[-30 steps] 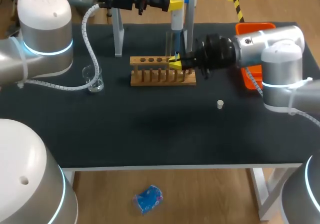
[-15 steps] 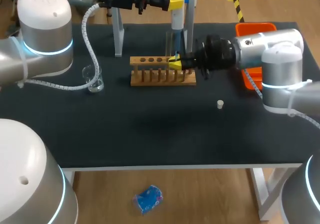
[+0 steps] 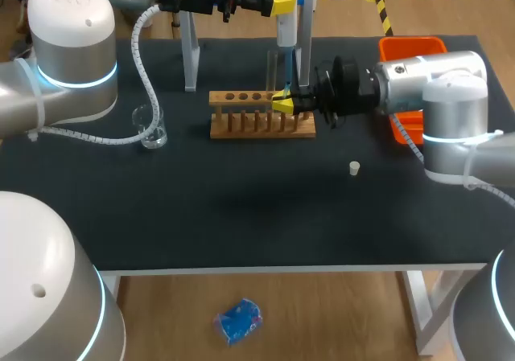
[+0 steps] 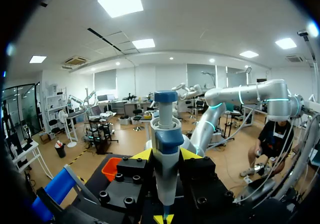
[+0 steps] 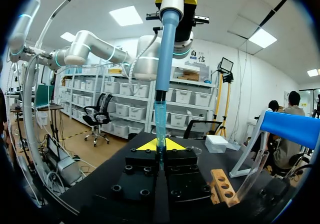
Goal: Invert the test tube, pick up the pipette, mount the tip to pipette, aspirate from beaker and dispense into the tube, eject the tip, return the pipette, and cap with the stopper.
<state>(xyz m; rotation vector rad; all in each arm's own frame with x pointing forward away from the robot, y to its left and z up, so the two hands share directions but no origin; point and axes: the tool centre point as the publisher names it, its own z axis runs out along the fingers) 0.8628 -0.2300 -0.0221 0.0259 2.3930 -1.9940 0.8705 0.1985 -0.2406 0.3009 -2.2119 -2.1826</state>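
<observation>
Glass beaker, small and clear (image 3: 150, 128): far left on the black desk (image 3: 241, 208), well apart from the work. Left pincer (image 3: 280, 6): raised at the back, clamped on a white-and-blue pipette (image 3: 286, 25) whose long axis is vertical, translucent tip downward. Wooden peg rack (image 3: 261, 124): mid-desk. Clear test tube (image 3: 273, 71): upright in the rack, not gripped; the right pincer (image 3: 282, 101) comes in level from the right, yellow tips narrowed on the bluish pipette tip. Governing relation: in the right wrist view the pipette hangs straight above that pincer, in line with the tip it holds; whether the tip is firmly seated cannot be told. Judged step: mounting the tip on the pipette. Small pale stopper (image 3: 354, 167): loose, nearer the right arm. Orange bin (image 3: 418, 44): far right.
</observation>
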